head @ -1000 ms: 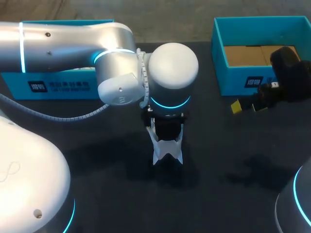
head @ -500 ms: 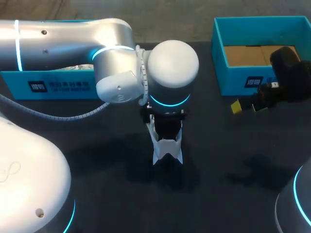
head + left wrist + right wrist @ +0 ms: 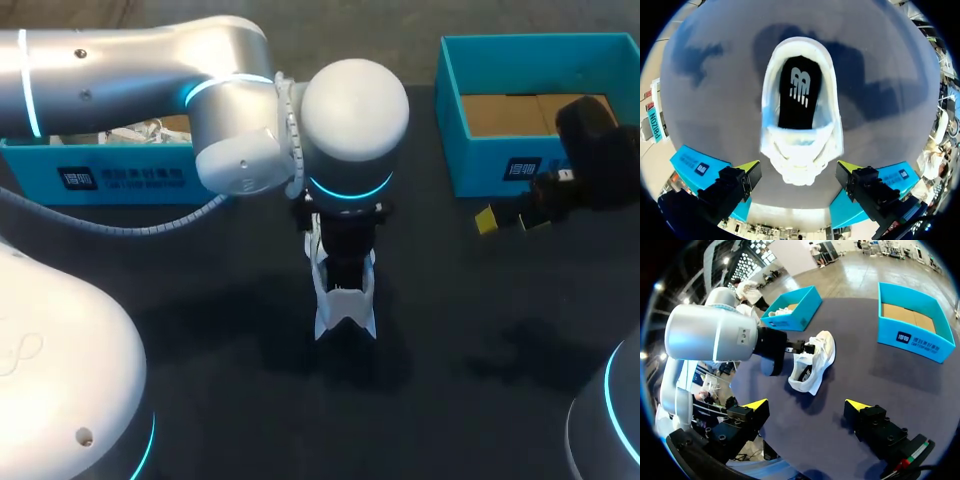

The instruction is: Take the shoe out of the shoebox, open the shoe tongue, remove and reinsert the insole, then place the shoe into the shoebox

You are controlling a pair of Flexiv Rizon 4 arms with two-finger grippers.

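Left gripper (image 3: 800,168) hangs over the shoe (image 3: 345,312), jaws apart. Right gripper (image 3: 512,220) sits at the shoe's 2 o'clock, jaws also apart.

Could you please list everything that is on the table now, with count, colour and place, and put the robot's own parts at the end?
shoe: one, white, at the middle of the table, under the left gripper.
insole: one, black, inside the shoe.
left box: one, blue, far left, partly behind the left arm; a white item lies in it.
right box: one, blue, far right, with a brown bottom.
table: one, dark.
left gripper: one, yellow-tipped fingers open, either side of the shoe's end.
right gripper: one, yellow-tipped fingers open, holding nothing, in front of the right box.
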